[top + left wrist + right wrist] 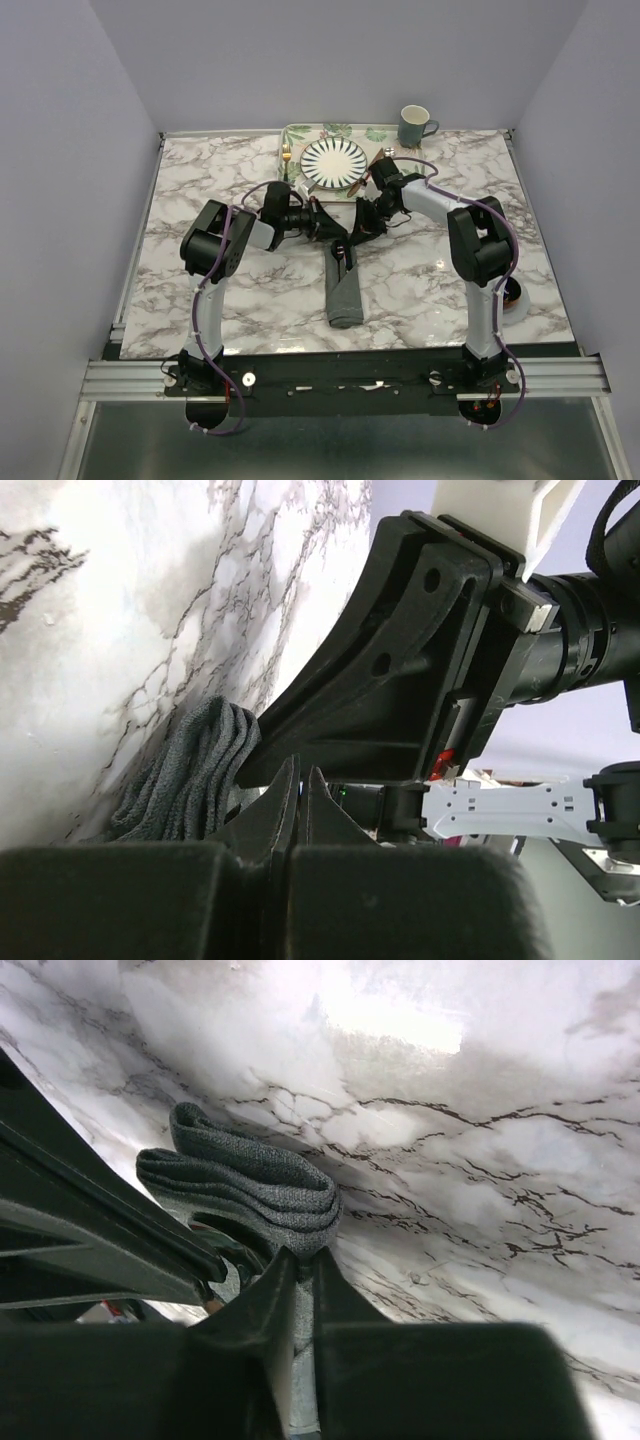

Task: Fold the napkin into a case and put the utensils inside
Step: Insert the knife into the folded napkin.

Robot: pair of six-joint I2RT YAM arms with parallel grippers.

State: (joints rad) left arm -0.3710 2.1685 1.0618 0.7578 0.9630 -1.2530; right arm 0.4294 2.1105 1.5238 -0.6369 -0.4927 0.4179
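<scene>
Left hand [300,775] has its fingers pressed flat together, tips just beside the far end of the napkin [343,295]. Whether a thin layer of cloth is nipped between them, I cannot tell.

To its right the napkin lies on the marble tabletop [200,190] as a long narrow strip running near to far between the two arms. It is already folded several layers thick, and the rounded folds show stacked at its far end.

Right of that end, the right hand [298,1260] comes in from the far right. Its fingers are drawn almost together at the edge of the stacked folds, with what looks like a grey layer of cloth pinched between them. Both hands meet tip to tip over this one end.

At the far edge, on a leaf-patterned placemat [300,133], the gold fork [286,158] lies left of the striped plate [312,160]. The cutlery to the plate's right is partly hidden by the right arm. A mug [413,127] stands far right.

The folding seems nearly done, and the step in hand looks like shaping or opening the pouch's far mouth. Dark utensils are already inside. Next, one hand should hold a top layer lifted so the mouth gapes. The other must let go of the napkin.
</scene>
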